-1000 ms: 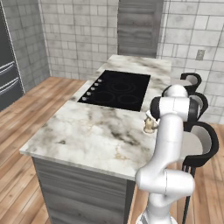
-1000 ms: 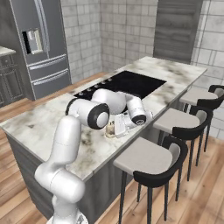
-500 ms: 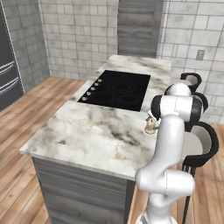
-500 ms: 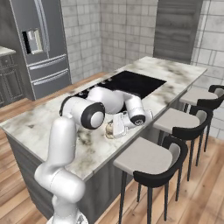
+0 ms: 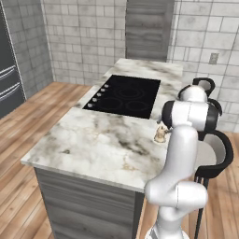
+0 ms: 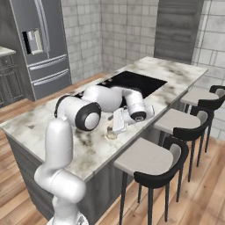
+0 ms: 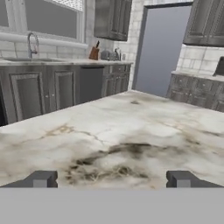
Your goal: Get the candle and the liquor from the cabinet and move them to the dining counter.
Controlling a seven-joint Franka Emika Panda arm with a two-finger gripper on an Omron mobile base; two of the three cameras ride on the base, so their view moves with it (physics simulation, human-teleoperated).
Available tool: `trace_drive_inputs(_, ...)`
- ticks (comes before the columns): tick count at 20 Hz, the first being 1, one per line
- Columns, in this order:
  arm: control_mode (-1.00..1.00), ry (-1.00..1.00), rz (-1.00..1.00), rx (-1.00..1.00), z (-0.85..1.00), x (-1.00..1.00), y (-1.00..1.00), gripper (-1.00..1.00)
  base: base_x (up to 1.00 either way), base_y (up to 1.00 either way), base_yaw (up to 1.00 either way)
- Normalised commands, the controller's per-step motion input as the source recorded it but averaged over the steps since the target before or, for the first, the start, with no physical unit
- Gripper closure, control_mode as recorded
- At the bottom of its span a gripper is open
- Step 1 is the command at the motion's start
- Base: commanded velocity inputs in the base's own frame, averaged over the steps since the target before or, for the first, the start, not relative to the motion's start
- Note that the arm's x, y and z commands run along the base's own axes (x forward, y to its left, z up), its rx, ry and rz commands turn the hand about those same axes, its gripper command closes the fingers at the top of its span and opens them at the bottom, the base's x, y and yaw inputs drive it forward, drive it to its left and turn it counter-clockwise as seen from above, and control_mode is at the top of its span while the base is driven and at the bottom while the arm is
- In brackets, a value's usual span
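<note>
Hand view shows you the gripper (image 7: 112, 180) with its fingertips (image 7: 40, 179) spread wide and nothing between them, low over the dining counter (image 7: 131, 131). In the left base view the candle (image 5: 160, 134) stands upright, knob up, near the counter's stool-side edge, just beside the arm; in the right base view the hand half hides it. Beyond lies the black cooktop (image 5: 126, 95).

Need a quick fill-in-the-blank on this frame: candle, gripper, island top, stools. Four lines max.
1. The small squat beige candle stands on the white-grey veined ____ top of the dining counter.
2. The black cooktop is set into the ____ counter.
3. In the hand view, the gripper has its two dark finger tips wide apart, so it is ____.
4. The black-backed stools stand along the counter's long edge, on the side ____ the candle.

Missing words: marble; dining; open; nearest
</note>
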Motion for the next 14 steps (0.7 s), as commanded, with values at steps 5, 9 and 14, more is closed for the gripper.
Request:
trace_drive_inputs(5, -1.0, -0.12, -0.02, 0.0, 0.49, -0.53, 0.0, -1.0, 0.0, 0.0, 0.0)
trace_drive_inputs(9, -1.0, -0.13, -0.04, 0.0, 0.68, -0.68, 0.14, -1.0, 0.0, 0.0, 0.0)
trace_drive_inputs(14, -1.0, -0.06, -0.1, 0.0, 0.77, -0.71, 0.46, -1.0, 0.0, 0.0, 0.0)
